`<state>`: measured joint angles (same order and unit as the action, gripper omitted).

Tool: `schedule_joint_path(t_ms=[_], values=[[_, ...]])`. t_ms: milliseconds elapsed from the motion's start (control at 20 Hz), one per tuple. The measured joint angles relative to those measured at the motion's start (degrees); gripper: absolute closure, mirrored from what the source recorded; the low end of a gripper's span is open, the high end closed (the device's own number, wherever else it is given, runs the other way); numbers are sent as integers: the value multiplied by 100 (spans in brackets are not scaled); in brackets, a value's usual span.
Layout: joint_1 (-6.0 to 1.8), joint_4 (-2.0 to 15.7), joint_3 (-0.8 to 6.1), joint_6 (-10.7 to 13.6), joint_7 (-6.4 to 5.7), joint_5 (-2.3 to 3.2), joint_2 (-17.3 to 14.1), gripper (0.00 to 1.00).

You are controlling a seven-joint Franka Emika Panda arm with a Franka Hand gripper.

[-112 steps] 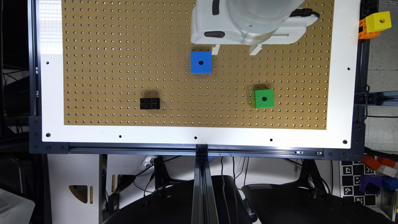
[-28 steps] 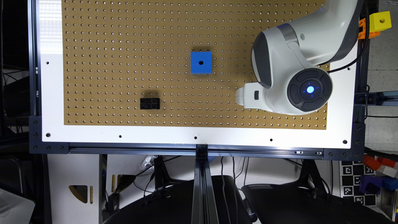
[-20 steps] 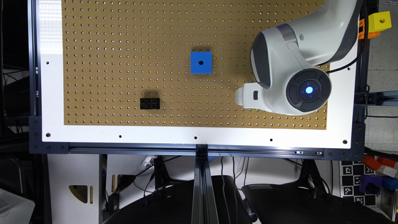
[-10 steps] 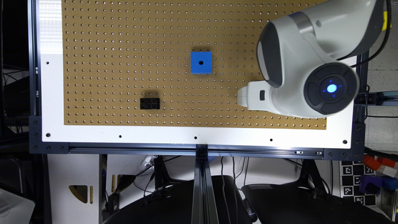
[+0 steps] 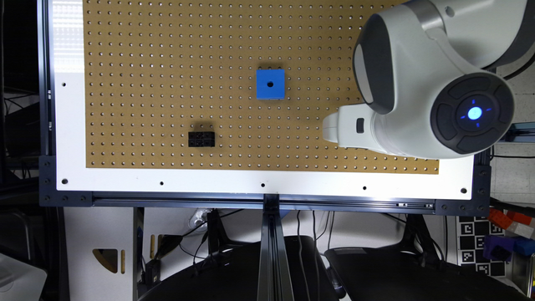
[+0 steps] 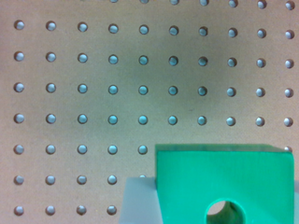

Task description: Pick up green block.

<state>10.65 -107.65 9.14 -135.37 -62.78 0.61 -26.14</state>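
- The arm enters the exterior view from about one o'clock, its big white joint housing with a glowing blue light at about three o'clock; a white wrist part juts from it toward nine o'clock
- In the wrist view one pale finger presses flat against the side of the green block; the block sits close under the camera

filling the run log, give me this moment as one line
phase: lift | hand: shut on green block | block: above pegboard | blue cube, black brick: on pegboard, untouched
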Motion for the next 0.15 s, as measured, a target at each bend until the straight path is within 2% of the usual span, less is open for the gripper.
schedule_joint_path(t_ms=[150], values=[[0, 0, 0, 27, -3, 0, 29, 100]])
